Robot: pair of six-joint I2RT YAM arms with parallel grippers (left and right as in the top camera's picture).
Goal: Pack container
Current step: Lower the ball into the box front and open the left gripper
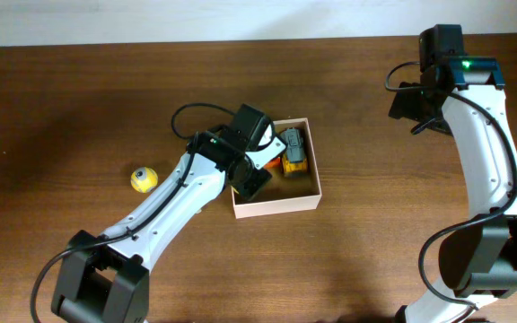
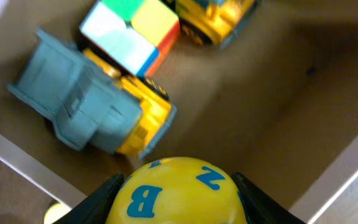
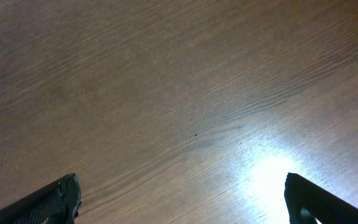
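Firmly, the left gripper (image 2: 178, 202) clamps its fingers on a yellow lettered ball (image 2: 176, 183) over the container (image 1: 276, 205), which sits mid-table; the right gripper (image 3: 180, 202) holds its fingers wide apart above the brown wooden table (image 3: 166, 93).

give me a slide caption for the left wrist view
Left claw holding a yellow lettered ball above the container, which holds a grey-and-yellow toy truck and a colour cube.

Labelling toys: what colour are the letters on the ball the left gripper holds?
Blue, on a yellow ball; clearest in left wrist view.
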